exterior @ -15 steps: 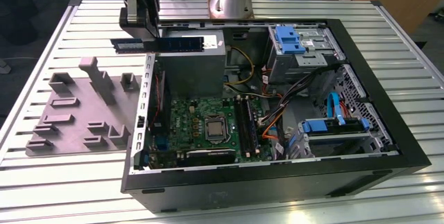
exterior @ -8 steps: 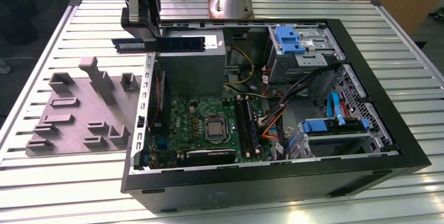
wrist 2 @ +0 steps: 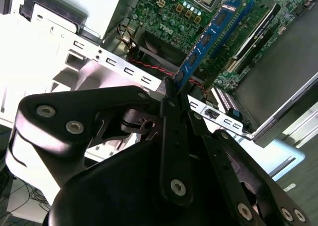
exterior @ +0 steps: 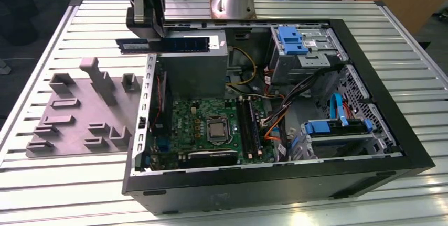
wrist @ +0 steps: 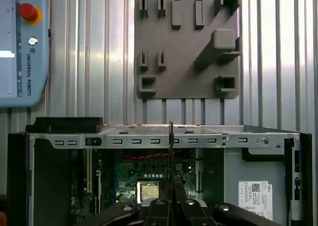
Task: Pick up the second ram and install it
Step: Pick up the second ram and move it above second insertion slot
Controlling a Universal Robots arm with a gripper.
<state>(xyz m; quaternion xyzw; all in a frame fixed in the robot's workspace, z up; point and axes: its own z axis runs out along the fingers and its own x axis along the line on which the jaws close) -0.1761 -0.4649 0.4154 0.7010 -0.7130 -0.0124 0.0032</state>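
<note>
here we see the gripper [exterior: 158,40] in the upper left of the exterior view, its claw pressed together on the second ram [exterior: 188,44] and pinching it near the middle of its length. the ram stands on its long edge, level, by the upper rim of the open computer case [exterior: 280,184] and at the top edge of a grey metal box [exterior: 189,71]. we cannot tell whether it touches that box. in the second wrist view the blue stick [wrist 2: 207,37] juts out from the fingertips [wrist 2: 169,94] with the green motherboard [wrist 2: 164,10] well behind it. lower in the exterior view's middle sit the silver chip [exterior: 217,130] and, just beside it, the black memory slots [exterior: 248,126]. a grey fixture plate [exterior: 77,110] lies on the slatted table [exterior: 70,194] at the left.
</note>
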